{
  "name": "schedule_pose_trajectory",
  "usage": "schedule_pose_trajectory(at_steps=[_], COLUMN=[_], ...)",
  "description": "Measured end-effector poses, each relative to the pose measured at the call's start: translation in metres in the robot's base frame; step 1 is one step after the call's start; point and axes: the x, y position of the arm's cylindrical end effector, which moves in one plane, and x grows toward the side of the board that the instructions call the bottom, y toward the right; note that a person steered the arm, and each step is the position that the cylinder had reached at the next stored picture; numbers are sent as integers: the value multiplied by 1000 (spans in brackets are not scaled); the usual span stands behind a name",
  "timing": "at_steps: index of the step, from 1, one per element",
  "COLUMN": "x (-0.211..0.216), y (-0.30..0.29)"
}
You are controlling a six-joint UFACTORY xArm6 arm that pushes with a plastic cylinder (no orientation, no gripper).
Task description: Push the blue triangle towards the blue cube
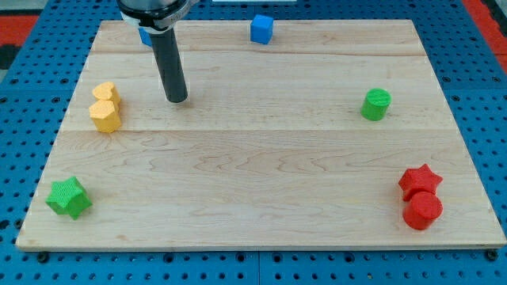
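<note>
Mostly hidden behind the arm, blue triangle: light, rigid, slippery; push its left face rightward toward blue cube; tip nearer, touching nothing, no jaws.

blue triangle: mostly hidden behind my rod at the bench's 11 o'clock corner; only a blue sliver shows, its shape can't be made out.
my arm: cut off by the view's top edge above the rod.
bench: its 4 o'clock corner is nearly cropped.
</note>
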Motion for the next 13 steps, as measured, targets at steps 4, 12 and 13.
schedule_pose_trajectory(at_steps=[4,12,13], x=[-51,-157,-134], y=[0,-88,-28])
